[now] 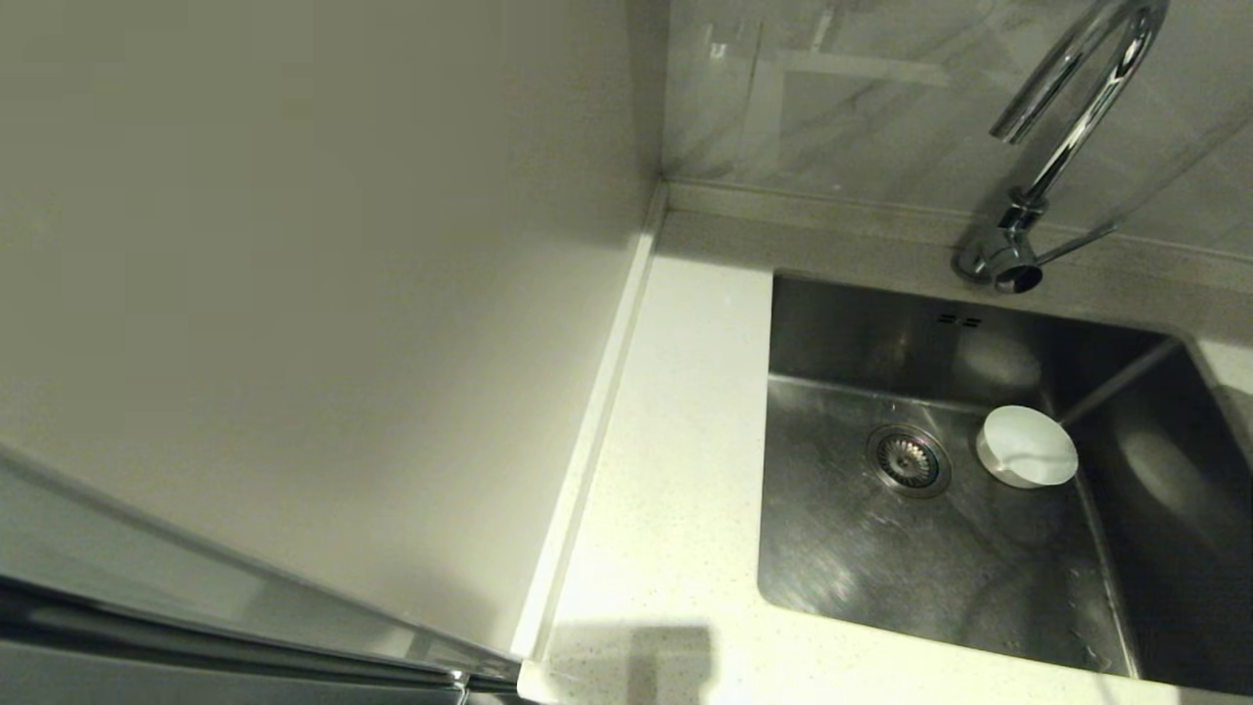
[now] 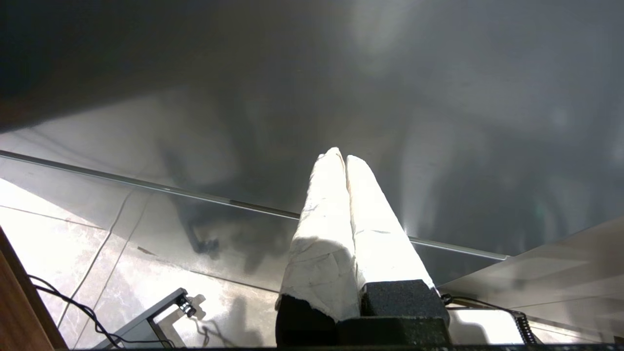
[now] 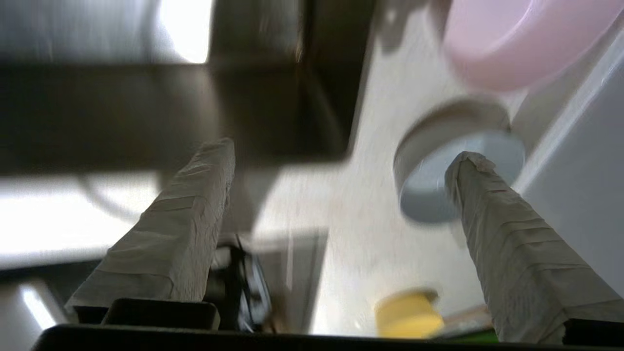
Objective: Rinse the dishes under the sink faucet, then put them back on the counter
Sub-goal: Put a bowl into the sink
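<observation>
A white bowl (image 1: 1026, 446) lies tilted in the steel sink (image 1: 881, 568), just right of the round drain (image 1: 907, 458). The chrome faucet (image 1: 1067, 127) rises behind the basin with its side lever (image 1: 1077, 243) pointing right. In the right wrist view a pale blue bowl (image 3: 438, 165) and a pink bowl (image 3: 507, 44) sit on the white counter (image 3: 360, 204). My right gripper (image 3: 341, 161) is open above that counter, one finger in front of the blue bowl. My left gripper (image 2: 340, 158) is shut on nothing, parked low beside the cabinet. Neither arm shows in the head view.
A cream wall panel (image 1: 294, 294) borders the counter strip (image 1: 675, 490) left of the sink. A yellow object (image 3: 408, 314) lies on the counter near the right gripper. A white box wall (image 3: 580, 156) stands beside the bowls. Tiled floor and cables (image 2: 73, 302) lie below the left gripper.
</observation>
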